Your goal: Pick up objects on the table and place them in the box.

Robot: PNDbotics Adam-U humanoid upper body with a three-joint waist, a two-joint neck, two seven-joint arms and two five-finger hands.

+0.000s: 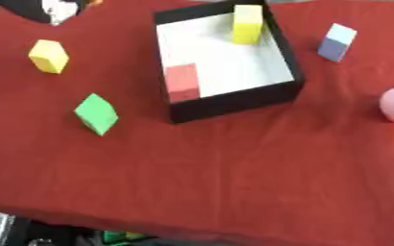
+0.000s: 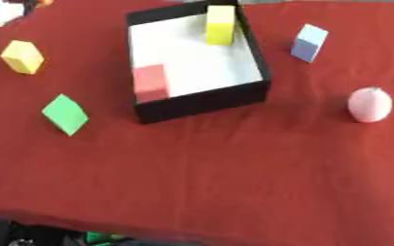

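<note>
1. Red cloth (image 2: 200, 178) covers the bench from edge to edge, lying slightly askew in both views.
2. Toward the far middle stands a black box (image 1: 234, 103) with a white floor, its walls upright and its top uncovered.
3. Inside the box, a tall yellow block (image 1: 247, 24) stands upright against the far wall, near the far right corner.
4. Also inside, a red block (image 1: 183, 81) sits in the near left corner, touching the near wall and just beside the left wall.
5. Outside the box, to its left and well apart from it, a yellow cube (image 1: 49, 56) rests on the cloth, turned on a diagonal.
6. Nearer than that cube, a green block (image 1: 96, 114) lies tilted, showing a diamond outline; it is left of the box's near left corner, near it but not touching.
7. To the right of the box, a pale blue block (image 2: 309, 43) stands on the cloth, apart from the right wall.
8. Nearer and farther right, a round pink object (image 2: 370, 104) rests on the cloth, well apart from the box; the left eye view cuts it off at the edge.
9. Neither the left hand nor the right hand appears in either view, so their state cannot be told.
</note>
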